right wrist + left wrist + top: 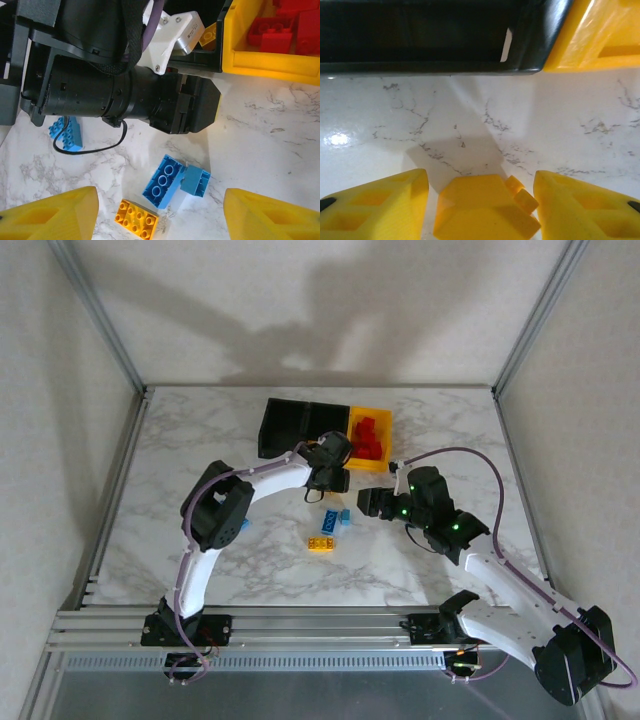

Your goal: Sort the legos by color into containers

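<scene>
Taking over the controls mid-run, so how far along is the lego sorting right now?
Done: red bricks lie in the yellow bin. In hand: a yellow brick sits inside the left hand, facing a black bin; grip unclear. Left: two blue bricks and a loose yellow brick under the open right hand, plus a third blue brick by the left arm.
</scene>
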Action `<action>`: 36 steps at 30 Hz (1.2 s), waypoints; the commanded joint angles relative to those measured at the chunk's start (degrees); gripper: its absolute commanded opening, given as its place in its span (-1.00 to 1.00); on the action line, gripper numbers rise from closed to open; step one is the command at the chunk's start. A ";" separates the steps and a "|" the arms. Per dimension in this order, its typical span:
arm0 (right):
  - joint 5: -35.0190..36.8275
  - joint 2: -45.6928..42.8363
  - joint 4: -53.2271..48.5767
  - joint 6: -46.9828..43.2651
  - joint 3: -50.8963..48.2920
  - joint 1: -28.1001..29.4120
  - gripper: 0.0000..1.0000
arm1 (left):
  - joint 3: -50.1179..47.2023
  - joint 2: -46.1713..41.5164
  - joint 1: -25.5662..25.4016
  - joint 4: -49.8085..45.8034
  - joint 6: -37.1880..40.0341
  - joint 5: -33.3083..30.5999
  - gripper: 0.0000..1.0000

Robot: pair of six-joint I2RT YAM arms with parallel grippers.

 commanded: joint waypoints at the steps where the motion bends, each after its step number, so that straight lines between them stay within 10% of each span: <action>1: -0.25 -0.81 -0.71 -0.62 -0.97 -0.52 0.34 | 0.91 1.02 -0.65 -2.01 0.49 -2.09 0.16; 9: 0.34 -1.90 -1.23 0.08 -2.68 -0.66 0.34 | 0.53 0.55 -0.69 -1.95 0.66 -2.50 -0.19; 36: 0.12 6.64 3.99 4.32 0.27 -0.97 0.33 | 18.18 -0.92 5.30 -7.93 -1.16 -6.39 -0.19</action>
